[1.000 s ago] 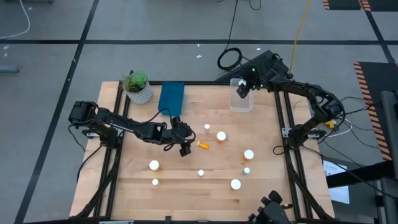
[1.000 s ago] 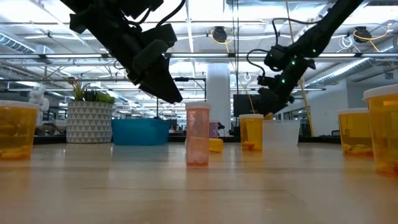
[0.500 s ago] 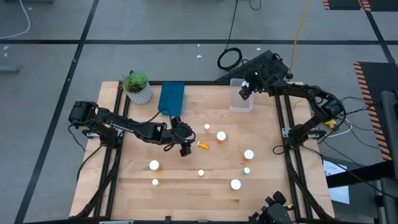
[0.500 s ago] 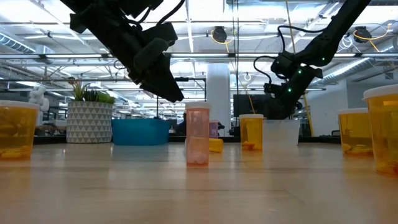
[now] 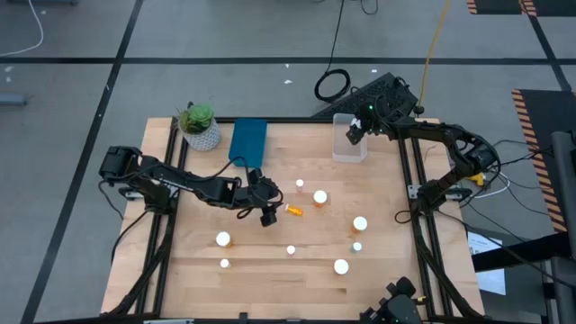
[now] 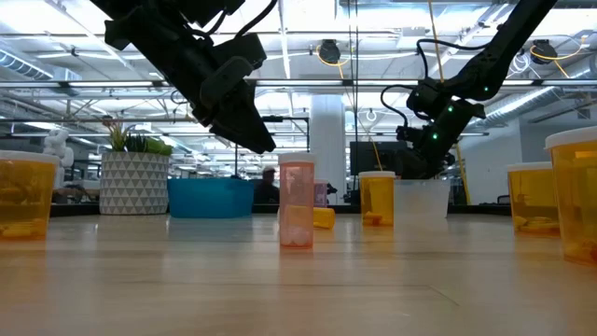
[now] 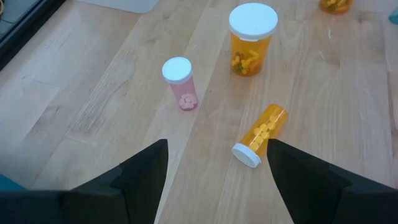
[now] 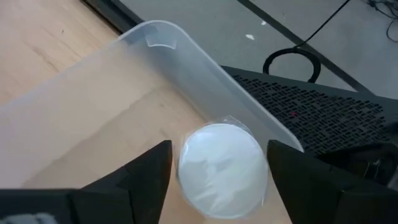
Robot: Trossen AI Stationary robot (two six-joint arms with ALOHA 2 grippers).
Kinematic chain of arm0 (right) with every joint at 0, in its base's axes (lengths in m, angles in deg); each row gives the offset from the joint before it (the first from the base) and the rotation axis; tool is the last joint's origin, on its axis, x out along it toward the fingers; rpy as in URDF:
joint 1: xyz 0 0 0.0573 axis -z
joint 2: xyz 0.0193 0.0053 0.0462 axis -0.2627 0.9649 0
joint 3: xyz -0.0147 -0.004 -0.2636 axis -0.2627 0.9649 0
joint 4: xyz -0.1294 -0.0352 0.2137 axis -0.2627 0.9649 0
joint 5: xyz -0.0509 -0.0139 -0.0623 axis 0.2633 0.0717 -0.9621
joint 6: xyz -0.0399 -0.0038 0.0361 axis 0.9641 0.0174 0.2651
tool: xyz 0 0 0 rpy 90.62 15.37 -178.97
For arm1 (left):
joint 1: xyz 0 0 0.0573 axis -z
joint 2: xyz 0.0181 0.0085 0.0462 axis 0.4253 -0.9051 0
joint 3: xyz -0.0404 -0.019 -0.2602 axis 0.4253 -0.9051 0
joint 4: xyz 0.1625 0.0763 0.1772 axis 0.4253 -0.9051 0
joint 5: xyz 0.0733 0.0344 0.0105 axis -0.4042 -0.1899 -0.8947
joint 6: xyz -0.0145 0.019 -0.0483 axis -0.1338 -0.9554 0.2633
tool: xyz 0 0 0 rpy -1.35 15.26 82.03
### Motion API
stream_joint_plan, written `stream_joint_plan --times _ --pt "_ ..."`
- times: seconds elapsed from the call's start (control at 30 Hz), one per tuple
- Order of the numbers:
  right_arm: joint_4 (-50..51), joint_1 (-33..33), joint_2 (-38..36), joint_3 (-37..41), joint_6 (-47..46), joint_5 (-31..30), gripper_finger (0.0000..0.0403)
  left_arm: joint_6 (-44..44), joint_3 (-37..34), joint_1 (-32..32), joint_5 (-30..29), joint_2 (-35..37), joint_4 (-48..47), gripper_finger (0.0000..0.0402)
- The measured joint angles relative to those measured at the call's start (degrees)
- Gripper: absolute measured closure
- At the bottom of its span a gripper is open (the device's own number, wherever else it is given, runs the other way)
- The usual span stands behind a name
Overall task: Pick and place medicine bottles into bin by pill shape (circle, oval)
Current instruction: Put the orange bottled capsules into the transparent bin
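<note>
Several medicine bottles with white caps stand scattered on the wooden table. An orange one (image 7: pixel 261 135) lies on its side near my left gripper (image 5: pixel 266 214), which hovers open above the table's middle with nothing between its fingers. A small pink bottle (image 7: pixel 180 84) and an orange bottle (image 7: pixel 251 38) stand just beyond it. My right gripper (image 5: pixel 356 132) hangs open over the clear bin (image 5: pixel 349 144) at the far right. A white-capped bottle (image 8: pixel 221 168) stands in that bin, seen below and between the fingers.
A blue bin (image 5: pixel 248 141) and a potted plant (image 5: pixel 199 126) stand at the far left of the table. More bottles stand toward the near edge (image 5: pixel 341 266) and right (image 5: pixel 360 223). Black frame rails (image 5: pixel 162 225) run along both sides.
My right gripper has shifted a little toward the table's right edge above the clear bin, then held still.
</note>
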Motion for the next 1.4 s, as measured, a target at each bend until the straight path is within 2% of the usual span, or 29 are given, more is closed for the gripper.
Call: stream_joint_plan --times 0.3,0.57,0.8,1.0,1.07,1.27,1.4 --pt "-0.68 -0.50 -1.65 0.02 -0.26 0.13 0.0124 0.00 0.00 0.00 0.07 0.00 -0.13 0.0128" --pt "8.33 -4.90 -12.60 0.04 -3.11 0.19 0.0124 0.03 -0.02 0.00 0.09 -0.02 -0.88 0.0128" --pt "19.67 -17.06 -25.25 0.04 -6.03 0.28 0.0124 0.11 -0.02 0.00 0.09 -0.02 -0.70 0.0128" --pt "21.03 -29.98 -31.89 0.04 -11.05 0.06 0.0124 -0.48 -0.02 0.00 0.09 -0.02 -0.59 0.0128" --pt "21.02 -34.06 -32.70 0.02 -12.32 -0.56 0.0124 -0.52 -0.02 0.00 0.09 -0.02 -0.61 0.0128" --pt "20.43 -45.75 -32.01 0.02 -14.61 -9.46 0.0124 -0.71 -0.02 0.00 0.09 -0.02 -1.05 0.0128" --pt "19.08 -51.51 -30.30 0.02 -16.40 -10.60 0.0124 -0.70 -0.02 0.00 0.09 -0.02 -1.90 0.0128"
